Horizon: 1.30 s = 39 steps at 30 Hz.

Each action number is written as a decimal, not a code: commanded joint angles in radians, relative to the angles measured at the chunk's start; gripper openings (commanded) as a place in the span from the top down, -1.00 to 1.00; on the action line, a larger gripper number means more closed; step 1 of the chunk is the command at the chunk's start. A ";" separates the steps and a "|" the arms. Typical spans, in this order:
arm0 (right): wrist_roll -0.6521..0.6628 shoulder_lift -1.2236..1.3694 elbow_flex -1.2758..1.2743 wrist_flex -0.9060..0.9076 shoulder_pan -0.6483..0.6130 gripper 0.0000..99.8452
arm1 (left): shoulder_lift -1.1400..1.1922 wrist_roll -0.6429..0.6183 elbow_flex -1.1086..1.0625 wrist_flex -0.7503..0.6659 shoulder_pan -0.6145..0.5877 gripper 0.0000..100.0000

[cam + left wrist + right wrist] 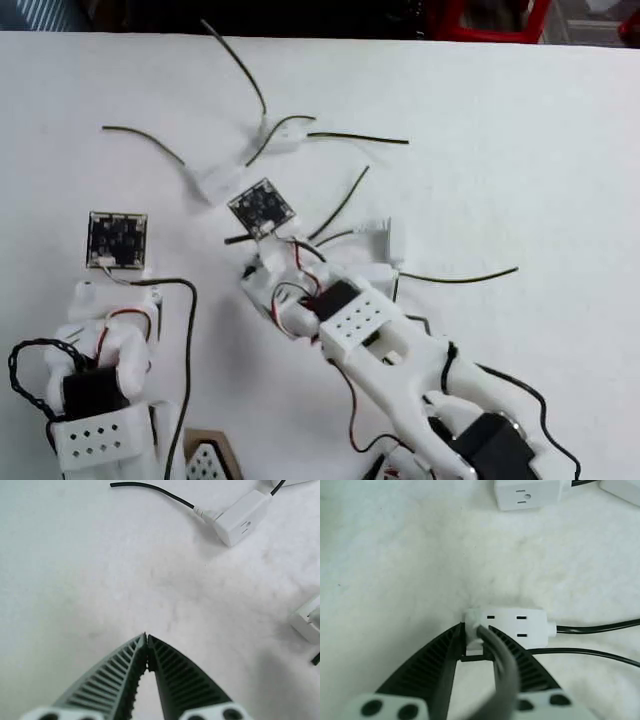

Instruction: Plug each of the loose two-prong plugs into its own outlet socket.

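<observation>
My right gripper (479, 630) is shut on a small white two-prong plug (473, 636). The plug rests against the end of a white outlet socket (515, 625) that lies on the table with a black cord (597, 626). Farther off lies a second socket (527, 492). My left gripper (147, 641) is shut with nothing in it, low over bare table. A white socket (242, 517) on a black cord (150, 490) lies ahead of it. In the high view the right arm (360, 320) stretches to the table's middle and the left arm (100, 390) sits at the front left.
Several white sockets and plugs with thin black cords are scattered across the white table's middle, among them one socket (218, 183) and another (278, 135). A white block (307, 622) lies at the edge of the left wrist view. Red furniture (490, 18) stands behind the table.
</observation>
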<state>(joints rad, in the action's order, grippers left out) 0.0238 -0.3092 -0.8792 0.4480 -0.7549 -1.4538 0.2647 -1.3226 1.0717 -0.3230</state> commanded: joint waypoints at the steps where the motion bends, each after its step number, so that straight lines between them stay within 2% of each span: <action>1: 0.002 0.030 0.074 -0.018 0.028 0.97 | -0.013 -0.005 0.002 -0.021 -0.008 0.95; 26: 0.011 0.085 0.112 0.090 0.074 0.97 | -0.013 -0.003 0.000 -0.017 -0.008 0.95; 34: 0.014 0.177 0.110 0.088 0.004 0.97 | -0.013 -0.003 -0.008 -0.023 -0.008 0.95; 39: 0.143 0.271 0.120 0.091 0.008 0.97 | -0.013 -0.003 -0.009 -0.023 -0.008 0.95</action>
<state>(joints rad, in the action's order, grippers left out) 0.1097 -0.0898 -0.7610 0.5232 -0.7334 -1.4538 0.2647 -1.3380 1.0687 -0.3230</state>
